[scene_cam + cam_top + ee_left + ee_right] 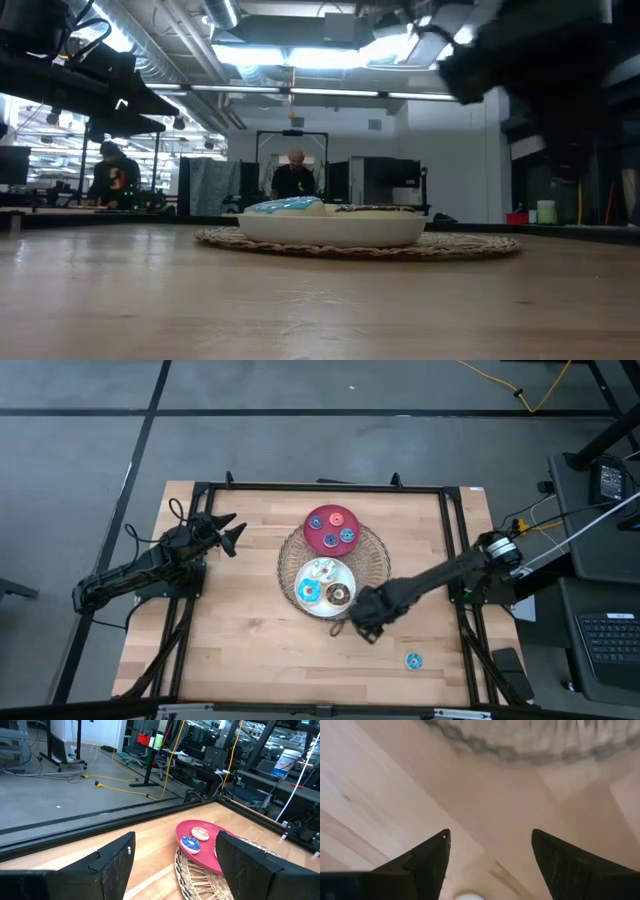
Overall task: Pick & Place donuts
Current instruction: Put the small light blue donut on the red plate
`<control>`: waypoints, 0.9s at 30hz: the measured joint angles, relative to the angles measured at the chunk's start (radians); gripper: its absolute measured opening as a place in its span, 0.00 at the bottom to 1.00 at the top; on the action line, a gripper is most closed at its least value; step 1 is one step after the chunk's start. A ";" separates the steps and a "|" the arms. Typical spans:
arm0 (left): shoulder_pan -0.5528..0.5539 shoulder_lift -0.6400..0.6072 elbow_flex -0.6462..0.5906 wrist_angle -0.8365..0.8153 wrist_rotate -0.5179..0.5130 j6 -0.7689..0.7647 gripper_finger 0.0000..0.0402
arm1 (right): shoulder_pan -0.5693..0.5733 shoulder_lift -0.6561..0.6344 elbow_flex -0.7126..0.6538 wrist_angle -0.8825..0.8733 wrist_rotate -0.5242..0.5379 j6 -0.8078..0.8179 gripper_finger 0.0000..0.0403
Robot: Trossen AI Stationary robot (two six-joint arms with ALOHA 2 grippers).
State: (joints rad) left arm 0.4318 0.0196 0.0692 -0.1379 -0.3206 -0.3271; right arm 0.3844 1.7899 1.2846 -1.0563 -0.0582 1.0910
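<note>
With the right gripper [352, 622] spread empty beside the white plate [322, 607] and the left gripper [228, 533] parked released, the stray blue donut [413, 660] on the desk [250, 650] should be approached from directly above.

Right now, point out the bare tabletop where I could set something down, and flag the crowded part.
Bare wood runs between the left gripper and the wicker tray, and along the near edge left of the loose blue donut. Crowded: mid-table, where the red plate and white plate fill the tray and the right gripper hovers just beside it.
</note>
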 joint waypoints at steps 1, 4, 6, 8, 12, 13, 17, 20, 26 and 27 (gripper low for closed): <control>0.000 0.000 0.000 0.000 0.000 0.000 0.66 | 0.020 -0.016 -0.022 0.000 0.000 0.016 0.69; 0.000 0.000 0.000 0.000 0.000 0.000 0.66 | 0.082 -0.058 -0.079 0.000 -0.004 0.086 0.69; 0.000 0.000 0.000 0.000 0.000 0.000 0.66 | 0.128 -0.079 -0.113 0.001 -0.024 0.137 0.69; 0.000 0.000 0.000 0.000 0.000 0.000 0.66 | 0.174 -0.097 -0.139 0.010 -0.034 0.192 0.69; 0.000 0.000 0.000 0.000 0.000 0.000 0.66 | 0.272 -0.116 -0.172 0.037 -0.041 0.289 0.69; 0.000 0.000 0.000 0.000 0.000 0.000 0.66 | 0.295 -0.117 -0.175 0.047 -0.041 0.309 0.69; 0.000 0.000 0.000 0.000 0.000 0.000 0.66 | 0.378 -0.116 -0.196 0.088 -0.041 0.380 0.69; 0.000 0.000 0.000 0.000 0.000 0.000 0.66 | 0.427 -0.115 -0.226 0.119 -0.039 0.438 0.69; 0.000 0.000 0.000 0.000 0.000 0.000 0.66 | 0.467 -0.115 -0.262 0.146 -0.016 0.503 0.69; 0.000 0.000 0.000 0.000 0.000 0.000 0.66 | 0.466 -0.114 -0.266 0.157 -0.014 0.503 0.69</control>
State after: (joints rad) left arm 0.4316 0.0196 0.0692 -0.1383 -0.3206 -0.3271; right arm 0.8509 1.6756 1.0185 -0.8992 -0.0726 1.5936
